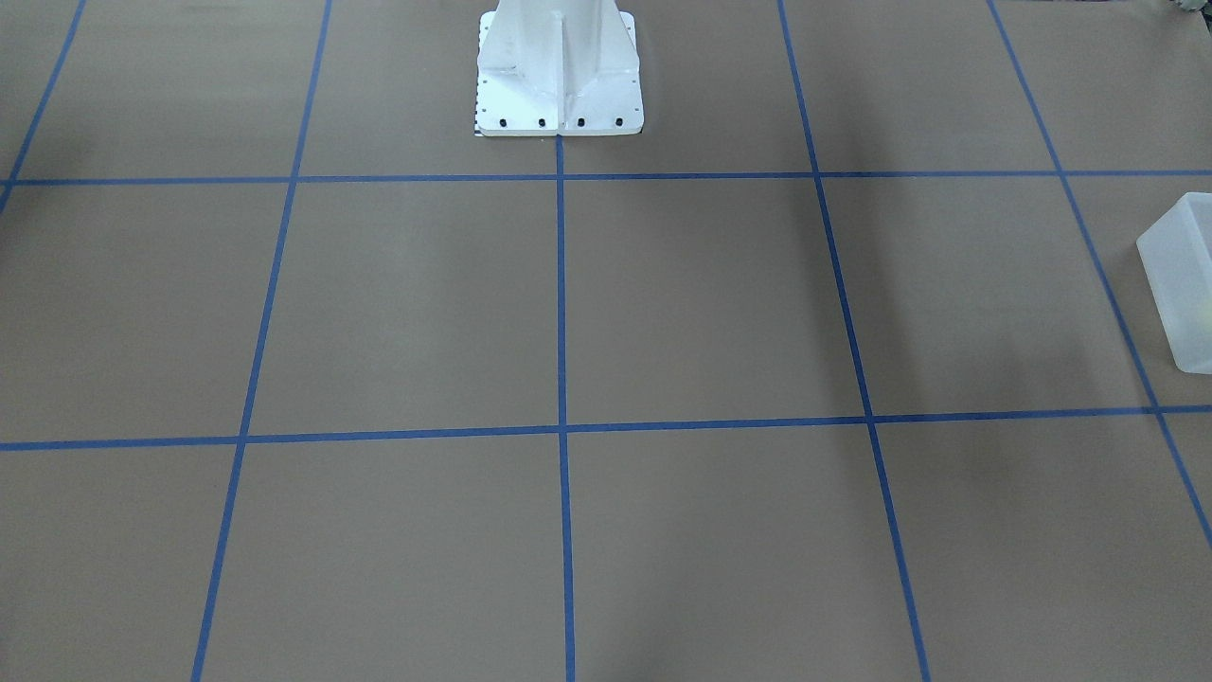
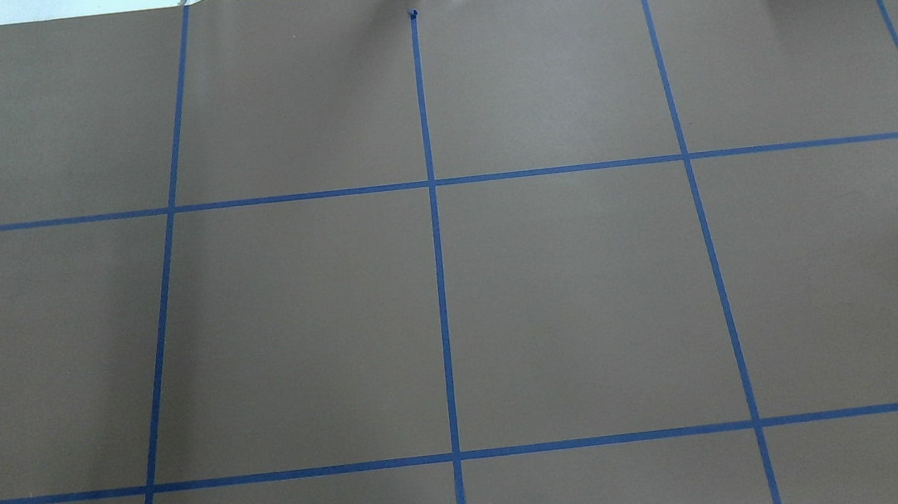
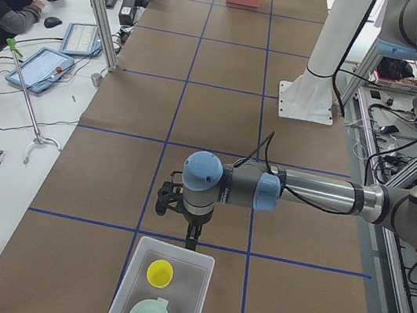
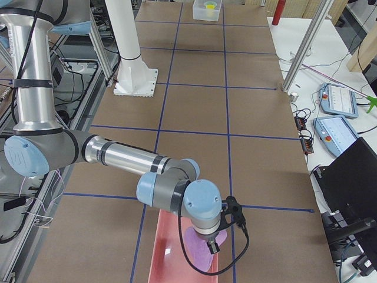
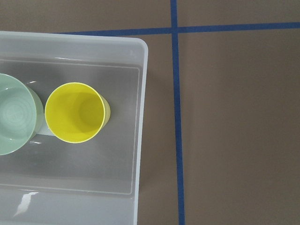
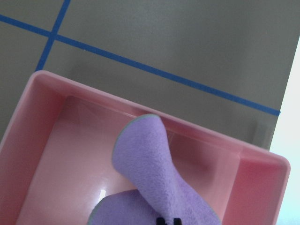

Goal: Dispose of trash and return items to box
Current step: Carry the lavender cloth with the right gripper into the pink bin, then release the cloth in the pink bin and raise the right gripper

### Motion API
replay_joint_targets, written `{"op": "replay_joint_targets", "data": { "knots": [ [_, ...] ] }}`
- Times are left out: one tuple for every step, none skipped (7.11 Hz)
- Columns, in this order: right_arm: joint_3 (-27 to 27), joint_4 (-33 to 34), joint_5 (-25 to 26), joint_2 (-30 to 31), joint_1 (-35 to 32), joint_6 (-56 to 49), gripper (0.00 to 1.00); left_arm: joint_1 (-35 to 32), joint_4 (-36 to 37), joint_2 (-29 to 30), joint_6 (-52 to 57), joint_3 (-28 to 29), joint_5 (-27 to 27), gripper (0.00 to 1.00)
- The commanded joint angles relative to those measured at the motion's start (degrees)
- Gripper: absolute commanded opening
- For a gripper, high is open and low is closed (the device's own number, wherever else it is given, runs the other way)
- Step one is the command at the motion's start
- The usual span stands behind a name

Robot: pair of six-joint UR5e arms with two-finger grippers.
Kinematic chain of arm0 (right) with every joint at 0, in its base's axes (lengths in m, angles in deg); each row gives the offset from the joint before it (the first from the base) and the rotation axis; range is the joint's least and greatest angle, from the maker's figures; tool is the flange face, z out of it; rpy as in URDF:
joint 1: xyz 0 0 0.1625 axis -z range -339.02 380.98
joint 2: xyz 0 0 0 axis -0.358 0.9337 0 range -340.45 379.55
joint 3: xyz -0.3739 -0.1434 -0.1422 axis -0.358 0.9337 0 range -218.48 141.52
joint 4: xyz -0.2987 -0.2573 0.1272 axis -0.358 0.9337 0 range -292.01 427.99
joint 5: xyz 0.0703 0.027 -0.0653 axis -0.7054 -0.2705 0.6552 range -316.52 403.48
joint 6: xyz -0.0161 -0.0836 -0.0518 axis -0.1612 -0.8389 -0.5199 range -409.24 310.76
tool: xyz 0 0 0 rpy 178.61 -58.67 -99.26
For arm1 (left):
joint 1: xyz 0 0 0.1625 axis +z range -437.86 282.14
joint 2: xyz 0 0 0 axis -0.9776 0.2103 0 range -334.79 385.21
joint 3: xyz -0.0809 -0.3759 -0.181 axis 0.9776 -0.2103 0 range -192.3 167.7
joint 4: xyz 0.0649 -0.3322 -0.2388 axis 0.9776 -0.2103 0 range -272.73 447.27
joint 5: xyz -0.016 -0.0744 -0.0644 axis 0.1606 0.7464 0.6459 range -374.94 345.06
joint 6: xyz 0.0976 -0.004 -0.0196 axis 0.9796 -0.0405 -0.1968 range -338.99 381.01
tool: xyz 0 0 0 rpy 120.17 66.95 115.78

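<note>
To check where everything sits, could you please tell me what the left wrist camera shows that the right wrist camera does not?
Only the left wrist view shows the white bin, which holds an upright yellow cup and, beside it at the picture's edge, a pale green bowl. Only the right wrist view shows a pink bin with a purple cloth inside, part of it standing up in a fold. Both show the brown table crossed by blue tape lines.
</note>
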Motion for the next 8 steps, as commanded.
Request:
{"op": "replay_joint_targets", "data": {
  "knots": [
    [-1.38, -6.58, -1.09, 6.51, 0.32, 3.28, 0.00, 0.00, 0.00, 0.00, -0.04, -0.28, 0.00, 0.98],
    [-1.38, -6.61, -3.01, 6.44, 0.67, 3.36, 0.77, 0.00, 0.00, 0.00, -0.04, -0.20, 0.00, 0.98],
    [-2.77, -6.00, -4.69, 5.57, 0.94, 4.15, 1.00, 0.00, 0.00, -0.09, -0.04, -0.20, 0.00, 0.98],
    [-4.88, -4.77, -6.27, 3.21, 1.46, 12.94, 1.00, 0.00, 0.00, -0.09, -0.04, -0.20, -0.09, 0.98],
    [-8.73, -4.24, -6.20, 1.53, 5.30, 22.26, 1.00, -0.09, 0.00, -0.09, -0.04, -0.20, 0.00, 0.98],
    [-13.72, -1.36, -6.11, -0.22, 10.12, 29.92, 1.00, 0.00, 0.00, -0.87, -0.04, -0.63, 0.00, 0.98],
    [-20.04, 4.85, -6.02, -0.76, 13.21, 32.78, 1.00, 0.00, 0.00, -1.66, 0.05, -1.33, 0.00, 0.98],
    [-26.11, 14.48, -5.50, -1.38, 15.07, 32.98, 1.00, 0.00, 0.00, -1.84, -0.04, -1.51, 0.00, 0.98]
  ]
}}
